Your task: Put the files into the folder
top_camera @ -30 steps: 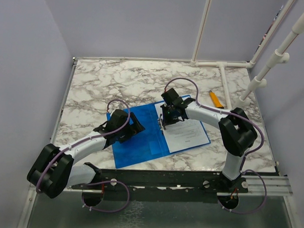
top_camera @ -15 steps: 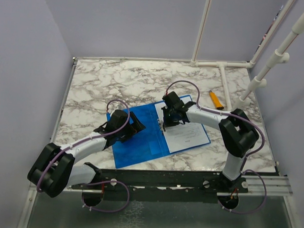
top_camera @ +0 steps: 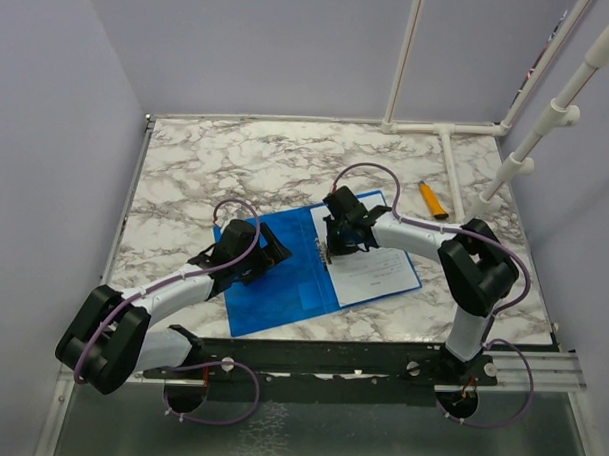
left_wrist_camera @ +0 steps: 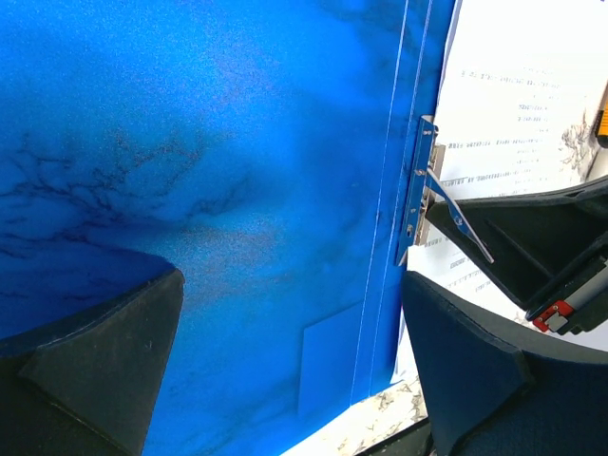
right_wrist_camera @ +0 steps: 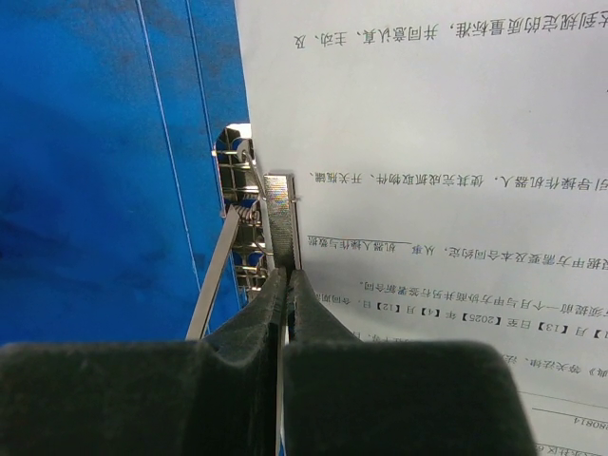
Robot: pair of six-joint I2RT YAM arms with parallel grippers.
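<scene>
The blue folder point(top_camera: 272, 287) lies open on the marble table, with the files point(top_camera: 375, 271) as white printed sheets on its right half. My right gripper point(top_camera: 329, 245) is at the spine, shut at the flat plate of the metal clip point(right_wrist_camera: 281, 214), whose thin lever stands raised beside the files point(right_wrist_camera: 427, 123). The left wrist view shows that lever point(left_wrist_camera: 456, 214) lifted off the folder point(left_wrist_camera: 237, 142), beside the right gripper's black fingers point(left_wrist_camera: 513, 237). My left gripper point(left_wrist_camera: 290, 285) is open, low over the folder's left cover with nothing between its fingers.
An orange-yellow pen-like thing point(top_camera: 433, 198) lies on the marble table point(top_camera: 237, 166) behind the right arm. White pipes point(top_camera: 453, 158) run along the back and right edges. Walls close in on the left and back.
My right gripper has closed the last bit at the clip's plate and shifted slightly left at the spine. The left arm, the folder and the files have not moved.
</scene>
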